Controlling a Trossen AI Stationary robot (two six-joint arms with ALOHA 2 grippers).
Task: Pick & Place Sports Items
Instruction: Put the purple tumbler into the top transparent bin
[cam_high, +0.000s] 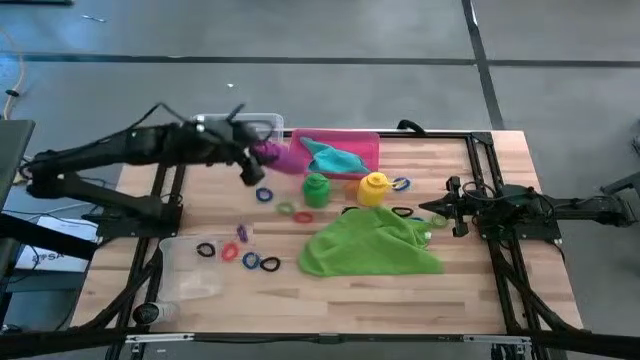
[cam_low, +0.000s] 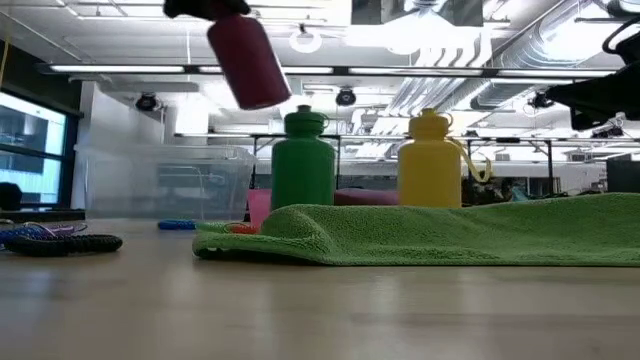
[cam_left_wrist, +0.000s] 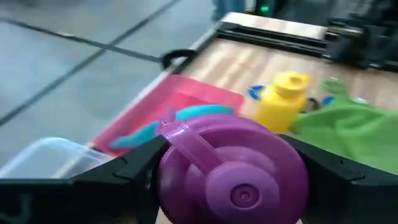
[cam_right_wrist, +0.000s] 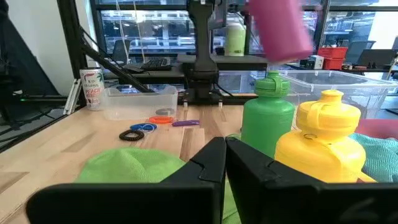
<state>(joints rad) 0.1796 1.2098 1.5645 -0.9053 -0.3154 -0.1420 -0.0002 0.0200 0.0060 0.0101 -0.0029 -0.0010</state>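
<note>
My left fingers clamp the purple bottle, which hangs tilted in the air beside the pink tray, near its corner toward the clear tub. My right fingers are pressed together, holding nothing, and wait well apart from the tray at the far side of the bench. The teal cloth already lies in the tray. Left to place, by my judgement: the green bottle and yellow bottle, upright just in front of the tray; the green cloth, spread farther out; and the coloured rings, scattered on the wood. Open tray floor shows beside the teal cloth. The two standing bottles crowd the tray's near edge, so a high approach seems safest.
</note>
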